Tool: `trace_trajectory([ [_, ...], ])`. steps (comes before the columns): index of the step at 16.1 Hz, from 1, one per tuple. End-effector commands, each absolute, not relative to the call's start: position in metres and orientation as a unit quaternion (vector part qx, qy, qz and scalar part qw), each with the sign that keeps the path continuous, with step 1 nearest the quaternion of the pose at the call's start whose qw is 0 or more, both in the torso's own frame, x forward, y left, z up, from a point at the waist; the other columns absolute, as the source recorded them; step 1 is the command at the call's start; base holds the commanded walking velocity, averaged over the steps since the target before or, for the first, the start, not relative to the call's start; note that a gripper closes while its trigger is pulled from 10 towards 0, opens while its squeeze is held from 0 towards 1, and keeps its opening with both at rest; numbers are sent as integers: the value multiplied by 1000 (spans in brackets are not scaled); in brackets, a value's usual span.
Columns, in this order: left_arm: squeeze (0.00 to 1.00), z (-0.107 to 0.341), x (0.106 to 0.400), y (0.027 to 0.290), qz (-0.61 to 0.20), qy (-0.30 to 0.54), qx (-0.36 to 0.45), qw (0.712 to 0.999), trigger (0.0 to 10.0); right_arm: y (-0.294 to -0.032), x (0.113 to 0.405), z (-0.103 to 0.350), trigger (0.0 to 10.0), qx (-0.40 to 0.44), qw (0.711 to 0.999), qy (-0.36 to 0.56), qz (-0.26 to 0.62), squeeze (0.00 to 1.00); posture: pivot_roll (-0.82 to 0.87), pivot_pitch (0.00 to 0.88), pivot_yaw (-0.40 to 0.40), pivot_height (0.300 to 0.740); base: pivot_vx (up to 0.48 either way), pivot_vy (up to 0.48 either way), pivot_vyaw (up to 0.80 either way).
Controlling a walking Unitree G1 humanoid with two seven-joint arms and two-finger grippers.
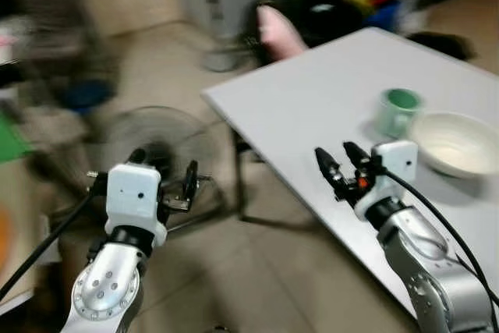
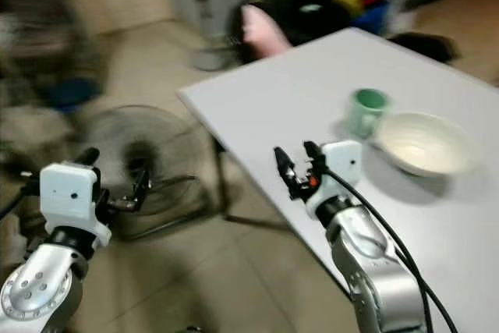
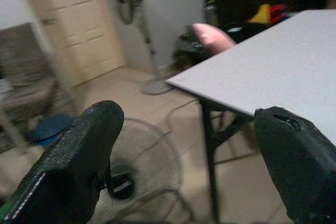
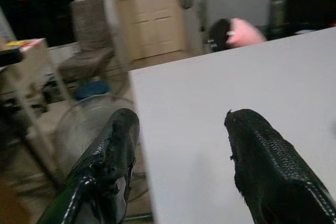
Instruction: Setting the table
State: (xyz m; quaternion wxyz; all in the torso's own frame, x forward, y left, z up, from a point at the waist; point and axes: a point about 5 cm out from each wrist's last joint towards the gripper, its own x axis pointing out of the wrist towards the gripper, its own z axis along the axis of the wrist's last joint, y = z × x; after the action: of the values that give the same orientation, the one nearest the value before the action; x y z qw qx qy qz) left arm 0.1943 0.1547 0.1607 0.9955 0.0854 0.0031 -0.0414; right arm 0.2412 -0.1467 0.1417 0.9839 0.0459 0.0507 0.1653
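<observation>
— Left eye view first: what's on the pale grey rectangular table (image 1: 327, 107)?

— A small green plastic cup (image 1: 399, 110), upright, and just beside it a wide cream ceramic bowl (image 1: 454, 143), both well in from the near edge, towards the robot's right.

— And the grippers?

— The right gripper (image 1: 341, 165) hangs over the table's near edge, short of the cup, its black fingers (image 4: 265, 166) spread apart, nothing between them. The left gripper (image 1: 162, 171) is off the table over the tiled floor (image 1: 257, 271), fingers (image 3: 79, 161) likewise parted and empty.

— Anything below it?

— A round wire-caged floor fan (image 1: 160, 150) standing on the floor just beyond it. Past the table's far corner there's a blurred pink object (image 1: 279, 30); I can't tell what.
</observation>
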Motion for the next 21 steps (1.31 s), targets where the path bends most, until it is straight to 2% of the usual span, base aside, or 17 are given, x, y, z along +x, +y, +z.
trace_trajectory([
  [1, 0, 162, 193, 159, -22, 0, 97, 995, 10000, -140, 243, 143, 10000, 54, 981, 50, 182, 0, -44, 0, 53, 740, 0, 0, 800],
  [9, 0, 164, 191, 161, -16, -9, 102, 995, 10000, -143, 251, 134, 10000, 87, 982, 67, 152, 0, -27, 0, 41, 740, 0, 37, 800],
  [12, 0, 164, 191, 163, -18, -9, 110, 994, 10000, -144, 252, 130, 10000, 127, 979, 76, 137, 0, -26, 0, 45, 740, 0, 433, 0],
  [16, 0, 162, 190, 168, -11, -6, 112, 994, 10000, -155, 256, 127, 10000, 118, 987, 63, 90, 0, -31, 0, 50, 740, 0, 437, 0],
  [17, 0, 162, 190, 170, -7, -6, 111, 994, 10000, -158, 259, 132, 10000, 108, 991, 31, 77, 0, -31, 0, 47, 740, 0, 431, 0],
  [21, 0, 165, 190, 175, 3, -13, 116, 993, 10000, -149, 261, 132, 10000, 120, 982, 57, 131, 0, -23, 0, 37, 740, 0, 431, 0],
])
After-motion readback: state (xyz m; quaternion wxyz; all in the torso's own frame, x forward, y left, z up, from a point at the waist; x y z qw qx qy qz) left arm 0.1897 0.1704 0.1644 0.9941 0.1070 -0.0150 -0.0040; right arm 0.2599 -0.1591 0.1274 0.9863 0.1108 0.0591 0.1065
